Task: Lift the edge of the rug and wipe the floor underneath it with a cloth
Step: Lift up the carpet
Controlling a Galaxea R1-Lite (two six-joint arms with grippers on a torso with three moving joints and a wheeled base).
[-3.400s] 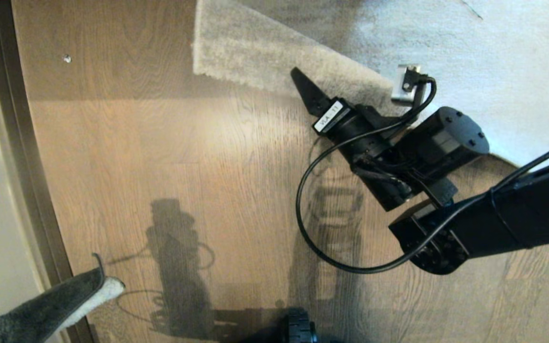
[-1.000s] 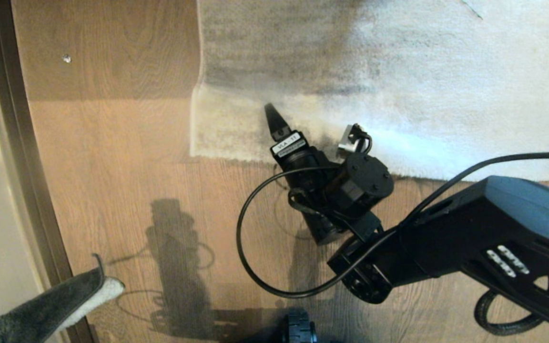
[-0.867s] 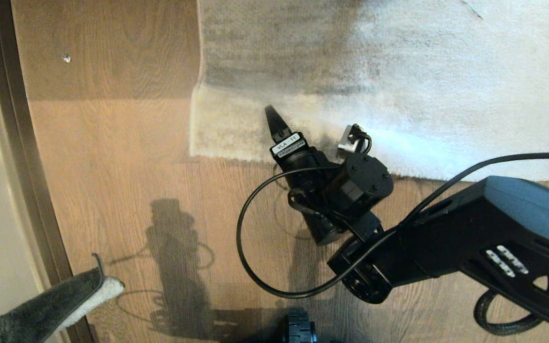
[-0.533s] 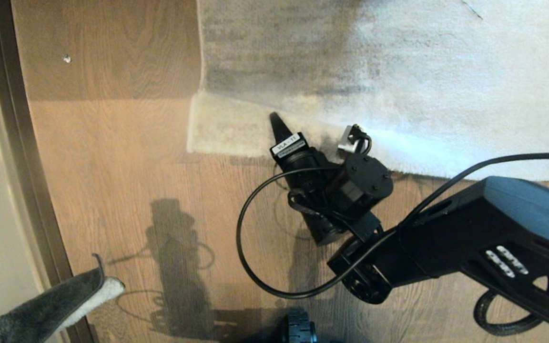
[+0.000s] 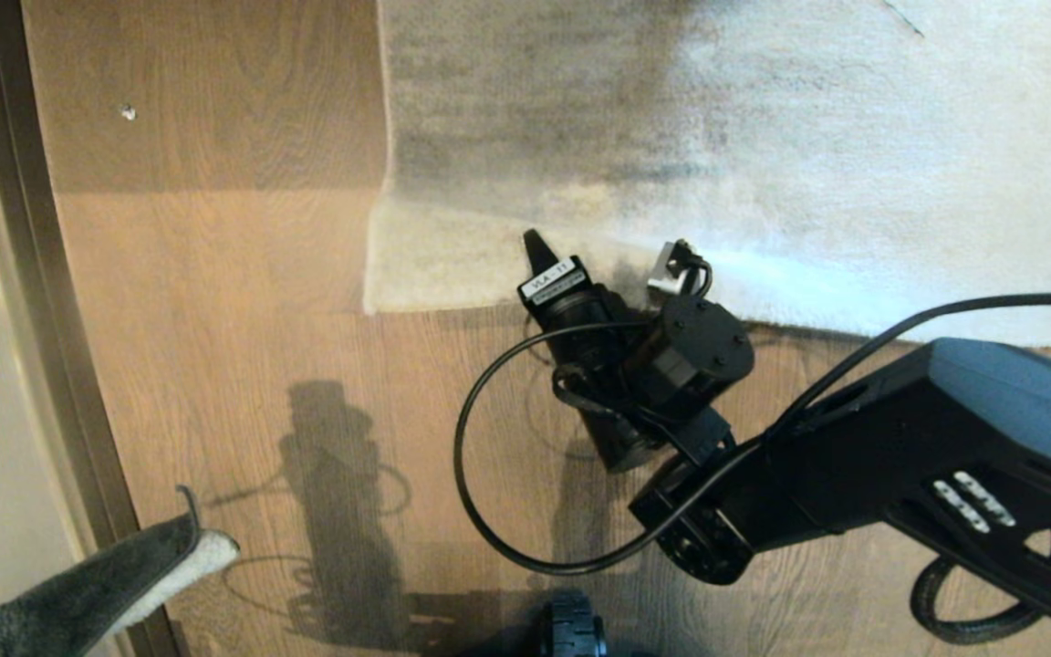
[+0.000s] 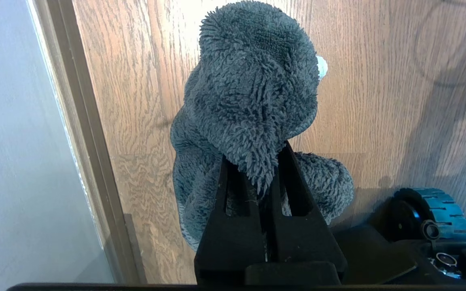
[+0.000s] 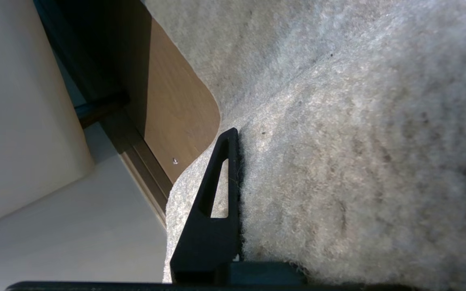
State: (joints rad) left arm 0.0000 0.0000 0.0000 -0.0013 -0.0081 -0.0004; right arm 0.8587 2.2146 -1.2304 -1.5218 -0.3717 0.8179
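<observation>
Rug point(image 5: 763, 164), the largest element, covers the far half of the floor point(image 5: 243, 347); its near edge point(image 5: 452, 297) and left corner lie on the planks, the corner strip raised slightly, which suggests the hold is already taking weight. Floor runs from the rug to the baseboard point(image 5: 42, 301) at the left; the band to be wiped is judged to lie under that near edge, not yet exposed. Right gripper point(image 5: 539, 260) reaches in low from the near side, so that one finger point(image 7: 212, 202) lies on the pile while the other is hidden, presumably beneath the edge; the fingers are nearly closed and appear to pinch the rug, ready for a lift. Left gripper point(image 6: 253, 178), outside the head view, is parked beside the baseboard with its fingers closed tight on the cloth point(image 6: 253, 101), which bunches out past the tips, keeping it ready for the wipe. Cloth's tip point(image 5: 161, 557) shows at the near left, well apart from the rug.
</observation>
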